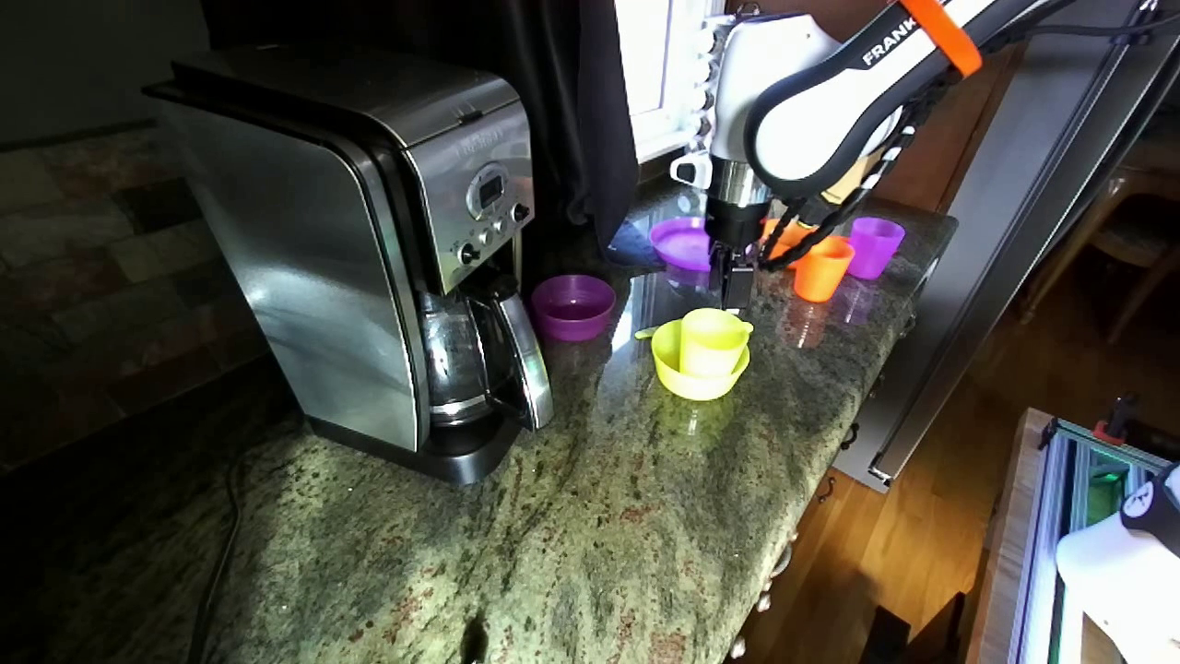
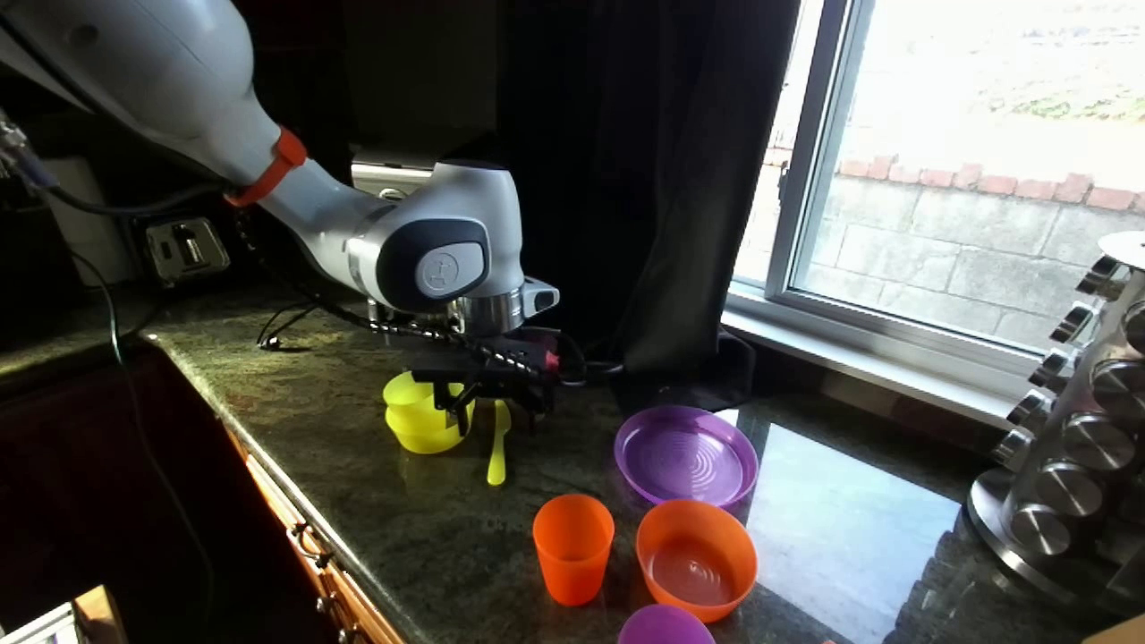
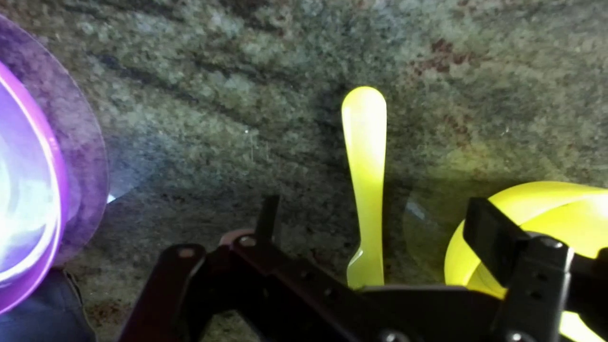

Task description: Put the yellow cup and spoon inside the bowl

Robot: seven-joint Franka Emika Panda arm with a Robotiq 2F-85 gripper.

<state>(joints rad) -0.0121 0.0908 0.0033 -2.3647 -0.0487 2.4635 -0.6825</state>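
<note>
The pale yellow cup (image 1: pixel 712 343) stands inside the lime-yellow bowl (image 1: pixel 691 385) on the counter. In an exterior view the cup (image 2: pixel 407 394) and bowl (image 2: pixel 424 438) are partly behind the gripper. The yellow spoon, knife-like in shape (image 3: pixel 366 156), lies on the counter beside the bowl; it also shows in both exterior views (image 1: pixel 645 333) (image 2: pixel 497 456). My gripper (image 3: pixel 381 228) is open and empty above the spoon, its fingers on either side of it in the wrist view. The gripper body hides the spoon's lower end there, and the right finger covers part of the bowl (image 3: pixel 457 259).
A purple bowl (image 1: pixel 572 318) stands by the coffee maker (image 1: pixel 415 231). A wide shallow purple bowl (image 2: pixel 687 456), an orange cup (image 2: pixel 572 555), an orange bowl (image 2: pixel 696 563) and a purple cup (image 1: pixel 876 247) stand farther along. A spice rack (image 2: pixel 1073 447) is near the window.
</note>
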